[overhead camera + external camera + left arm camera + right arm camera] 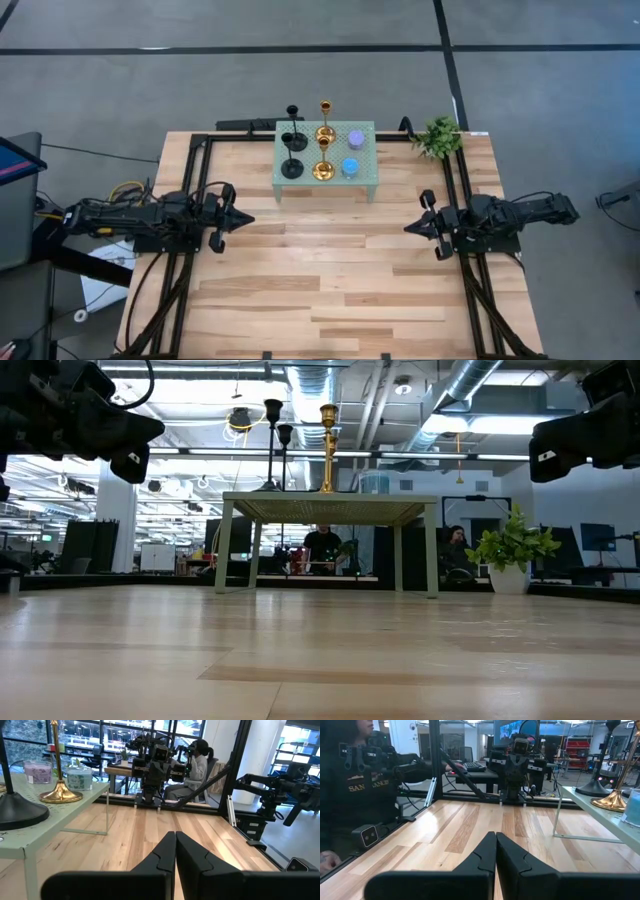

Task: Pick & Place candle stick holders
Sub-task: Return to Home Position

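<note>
Four candle stick holders and two cylinders stand by their bases on a pale green perforated stand (362, 185) at the table's far middle: two black ones (292, 168) on its left, two gold ones (323, 172) in the middle, a purple cylinder (356, 139) and a blue cylinder (351, 168) on the right. The near gold one also shows in the left wrist view (61, 795). My left gripper (248, 219) is shut and empty, above the table's left middle. My right gripper (408, 228) is shut and empty at the right middle. Both point toward the table's centre.
A small green leafy plant (437, 137) stands at the table's far right corner. Black frame rails (196, 180) run along the table's left and right sides. Bare wood lies between the grippers and toward the near edge. People sit at desks beyond the table.
</note>
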